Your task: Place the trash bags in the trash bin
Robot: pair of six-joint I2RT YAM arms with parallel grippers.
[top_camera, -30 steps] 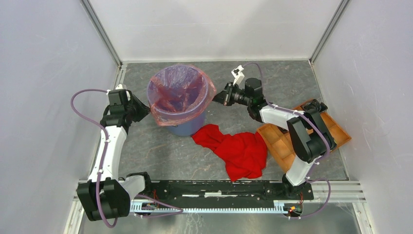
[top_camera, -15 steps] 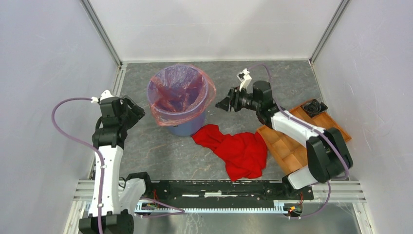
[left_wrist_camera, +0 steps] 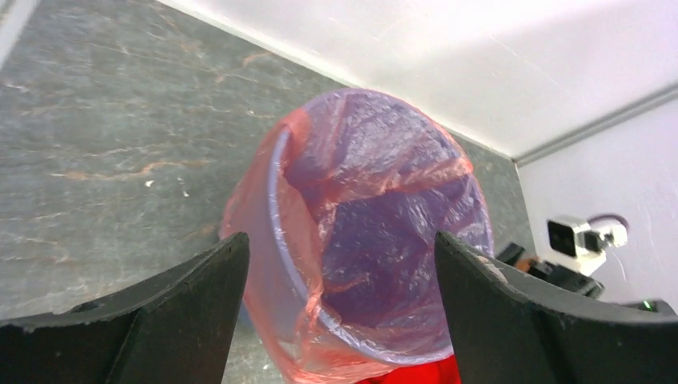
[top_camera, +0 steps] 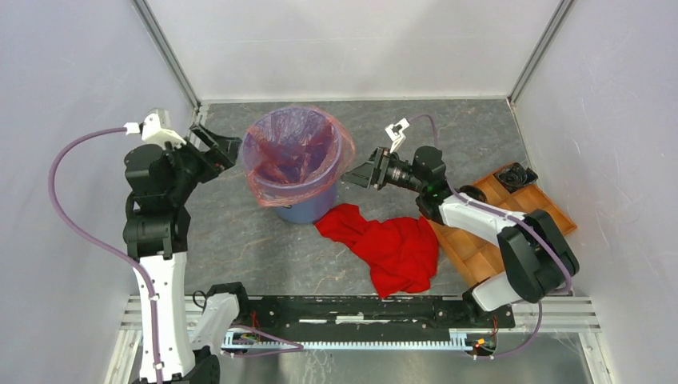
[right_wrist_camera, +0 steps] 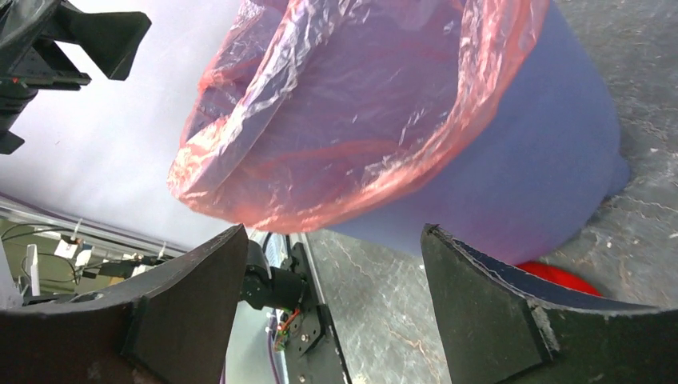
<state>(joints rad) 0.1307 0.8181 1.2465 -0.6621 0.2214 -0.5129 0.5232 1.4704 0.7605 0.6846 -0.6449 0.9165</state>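
The blue trash bin [top_camera: 310, 210] stands at the back middle of the table. A translucent red-orange trash bag [top_camera: 294, 149] lines it, its edge folded out over the rim. My left gripper [top_camera: 219, 144] hangs open to the left of the rim, clear of it, with nothing between its fingers. My right gripper [top_camera: 357, 174] is open just right of the bin, also holding nothing. The left wrist view looks down into the bag [left_wrist_camera: 384, 200] between the left gripper's [left_wrist_camera: 340, 238] spread fingers. The right wrist view shows the bin wall [right_wrist_camera: 544, 160] and bag overhang [right_wrist_camera: 336, 120] beyond the right gripper [right_wrist_camera: 332, 232].
An opaque red cloth [top_camera: 393, 245] lies crumpled on the table in front of the bin, touching its base. An orange-brown compartment tray [top_camera: 488, 232] sits at the right under the right arm. White walls close in the back and both sides.
Both grippers have opened and let go of the bag's edge. The left arm rose and swung back to the left; the right gripper drew slightly away and up from the rim.
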